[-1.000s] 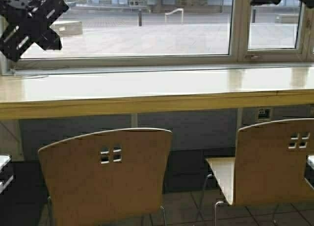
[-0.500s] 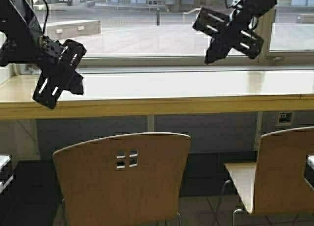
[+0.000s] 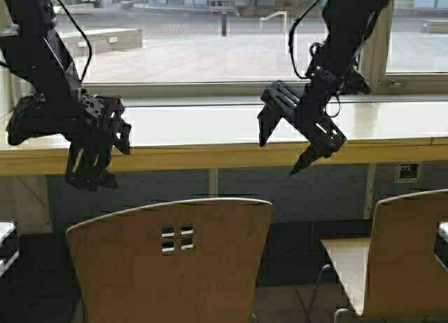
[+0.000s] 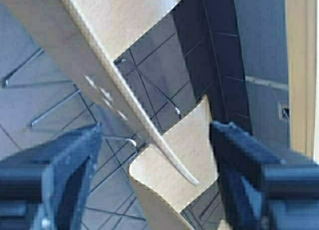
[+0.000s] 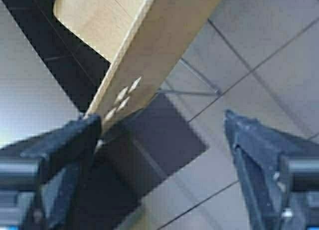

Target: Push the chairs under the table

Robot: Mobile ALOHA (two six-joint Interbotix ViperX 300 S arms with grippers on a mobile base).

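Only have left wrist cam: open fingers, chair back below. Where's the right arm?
Observer: The right gripper hangs open in front of the table edge, above the near chair's right end.
Operator: Either one touching the chair?
Observer: No. In the high view the left gripper is above the backrest's left end, and both grippers are clear of it.
Operator: Second chair?
Observer: Yes, the second chair is at far right, angled, with its seat showing left of its backrest.

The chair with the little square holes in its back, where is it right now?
In the high view that chair stands low and left of centre, pulled out from the long table, below and between both open tools, with a second chair to its right.
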